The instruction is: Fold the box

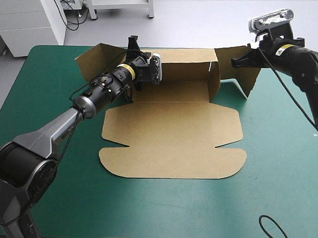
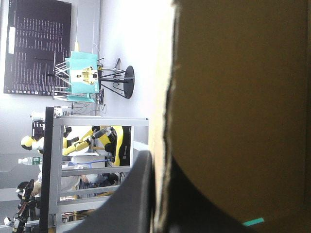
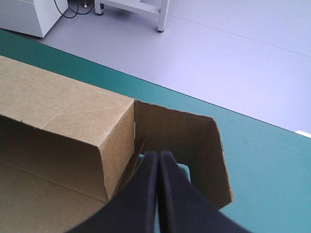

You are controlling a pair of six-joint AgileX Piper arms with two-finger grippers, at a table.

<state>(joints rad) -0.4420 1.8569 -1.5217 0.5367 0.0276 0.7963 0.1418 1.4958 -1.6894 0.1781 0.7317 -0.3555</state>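
Box [image 1: 174,135], back wall and end flaps stood up, lid laid flat, wall pinched by left gripper [image 1: 134,42], right gripper [image 3: 159,154] closed empty by right flap

The box [image 1: 174,135] lies on the tabletop [image 1: 273,171], nearer its far edge, with the back wall standing at the far side and the lid flat toward me. My left gripper [image 1: 133,48] pinches the board at the box's far left corner. My right gripper [image 3: 159,156], fingers together, is in the air above the right flap.
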